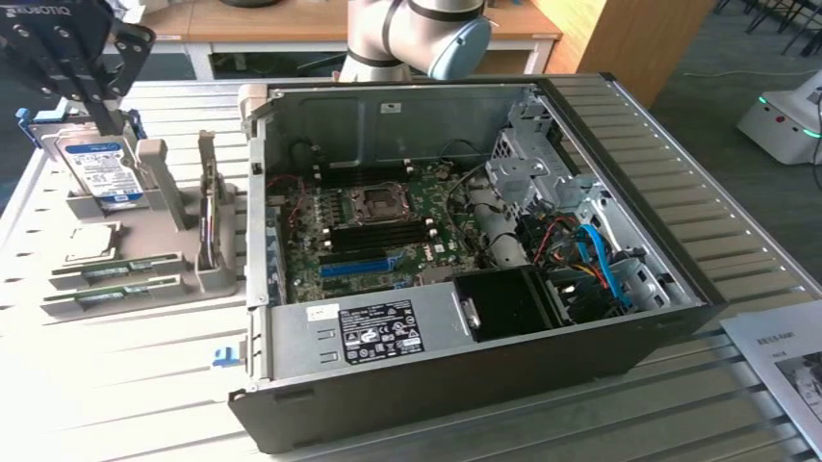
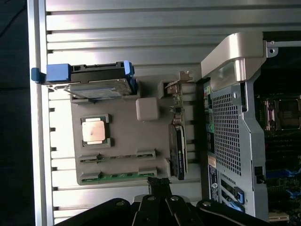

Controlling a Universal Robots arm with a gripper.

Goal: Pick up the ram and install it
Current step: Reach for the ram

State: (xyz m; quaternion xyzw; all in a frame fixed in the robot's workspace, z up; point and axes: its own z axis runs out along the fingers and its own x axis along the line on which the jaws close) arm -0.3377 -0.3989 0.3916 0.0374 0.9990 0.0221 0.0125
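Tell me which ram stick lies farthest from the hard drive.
The ram stick in the outermost slot; the other stick sits between it and the processor.

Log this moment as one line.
gripper: shut, empty, over tray | ram: lying in tray slot | install: not done

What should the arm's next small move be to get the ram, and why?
Probably lower the claw toward the ram, centring over it: the claw hangs above the grey tray's edge, empty, and the ram lies untouched in its slot.
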